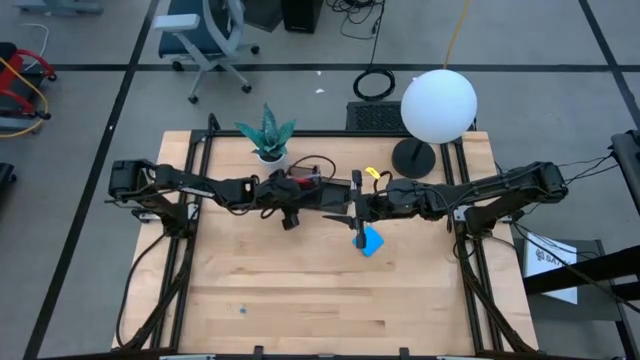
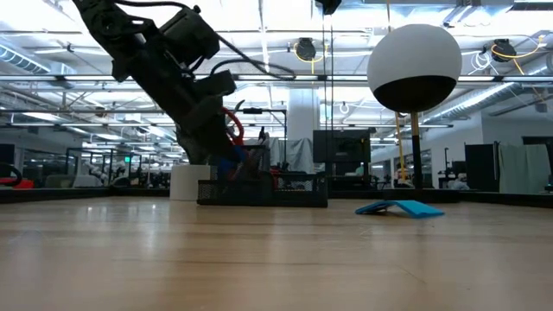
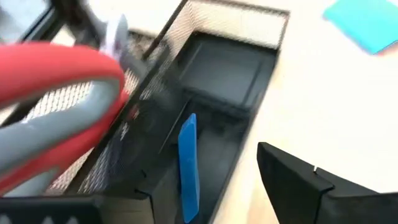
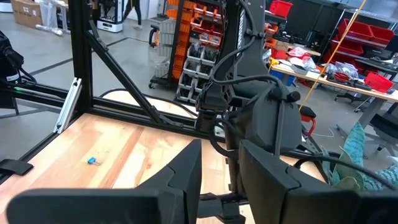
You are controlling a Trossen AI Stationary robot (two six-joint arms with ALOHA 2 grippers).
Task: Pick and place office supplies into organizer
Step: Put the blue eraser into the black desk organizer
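Red-handled scissors (image 3: 56, 106) over organizer (image 3: 211, 81) (mesh)

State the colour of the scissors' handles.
Red with grey inner lining; the scissors show best in the left wrist view, over the organizer.

The pale wooden table top (image 1: 330, 290) showed a smooth, lightly glossy plank grain. The black wire-mesh metal organizer (image 3: 205, 74) had a matt, finely perforated wall and a smooth dark floor. The scissors' red plastic handle (image 3: 56, 68) looked glossy, lined inside with smooth grey plastic. A flat blue plastic-looking piece (image 3: 188, 165) stood in the tray, smooth and matt. The bright blue square paper notepad (image 1: 371, 241) looked matt. The white globe lamp shade (image 1: 439, 104) was smooth and softly matt, above a matt black round base (image 1: 412, 158)
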